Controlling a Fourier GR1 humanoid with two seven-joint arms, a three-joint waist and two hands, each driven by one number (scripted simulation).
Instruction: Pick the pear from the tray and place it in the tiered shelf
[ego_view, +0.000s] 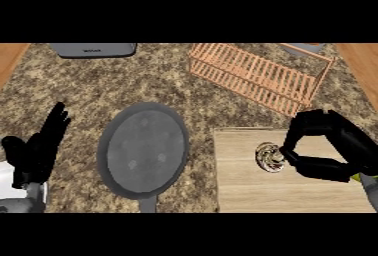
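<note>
My right hand (328, 150) hangs over the wooden tray (244, 192), fingers and thumb curled; a sliver of yellow-green at its outer edge may be the pear (363, 178), though I cannot tell whether it sits in my grasp. My left hand (38, 147) rests at the left edge, fingers straight and pointing up. The speckled granite counter (111, 85) spreads across everything, with wooden borders at both upper corners. The slatted wooden tiered shelf (258, 75) lies tilted at the far right. A grey frying pan (142, 148) sits just left of the tray. A grey appliance (94, 49) meets the far edge. A small patterned round object (269, 157) lies on the tray beside my right fingers.
</note>
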